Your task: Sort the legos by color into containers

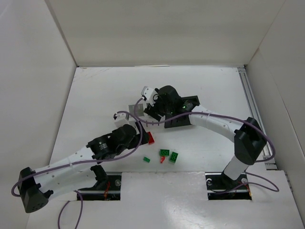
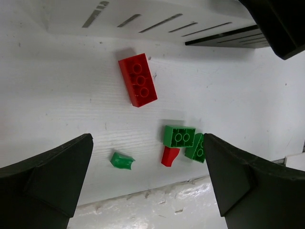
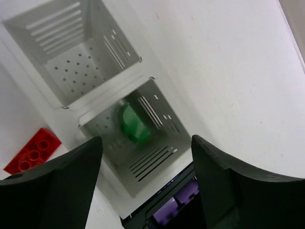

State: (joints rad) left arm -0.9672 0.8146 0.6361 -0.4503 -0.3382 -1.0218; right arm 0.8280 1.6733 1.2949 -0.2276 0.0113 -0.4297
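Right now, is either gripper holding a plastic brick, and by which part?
Nothing is held. The left gripper is open above loose red and green bricks; the right gripper is open over a white slatted bin with a blurred green piece in it.

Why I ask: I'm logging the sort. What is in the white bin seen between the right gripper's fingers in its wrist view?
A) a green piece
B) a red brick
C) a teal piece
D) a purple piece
A: the right wrist view shows a blurred green piece inside the white bin framed by the open right gripper.
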